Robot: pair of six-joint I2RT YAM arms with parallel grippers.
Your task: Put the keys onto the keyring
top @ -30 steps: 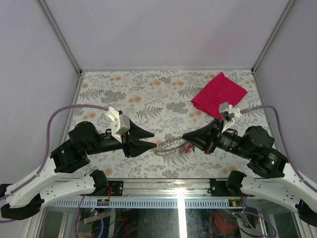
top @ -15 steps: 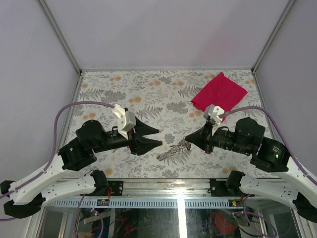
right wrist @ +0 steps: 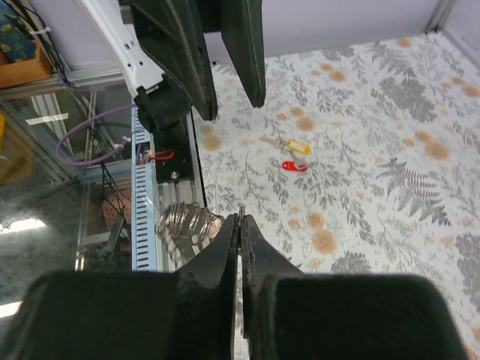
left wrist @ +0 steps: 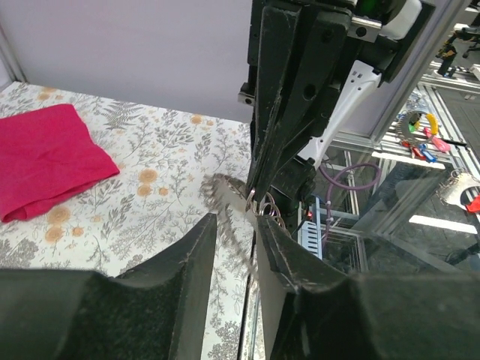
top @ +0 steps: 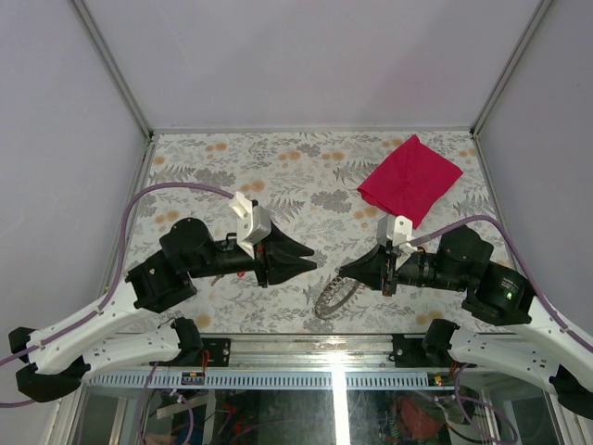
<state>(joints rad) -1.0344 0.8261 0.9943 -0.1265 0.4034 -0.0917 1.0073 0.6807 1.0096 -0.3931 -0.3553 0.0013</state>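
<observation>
My right gripper (top: 341, 271) is shut on one loop of the silver keyring (top: 331, 298), a stretched wire coil that hangs from its tip toward the table's near edge. In the right wrist view the jaws (right wrist: 241, 216) pinch the wire, with the coil (right wrist: 186, 223) bunched to their left. A red-headed key (right wrist: 292, 166) and a yellow-headed key (right wrist: 296, 146) lie on the floral table beyond the tip. My left gripper (top: 311, 260) is open, facing the right one. In its wrist view (left wrist: 236, 225) the blurred coil (left wrist: 223, 201) passes between its fingers, ungripped. I cannot make out the keys in the top view.
A folded red cloth (top: 410, 178) lies at the back right of the floral table (top: 232, 167); it also shows in the left wrist view (left wrist: 45, 161). The table's near edge, with its metal rail (top: 306, 352), lies just below both grippers.
The keyring still hangs from the shut right gripper. The left gripper has moved right, closer to the right one, and stays open.
</observation>
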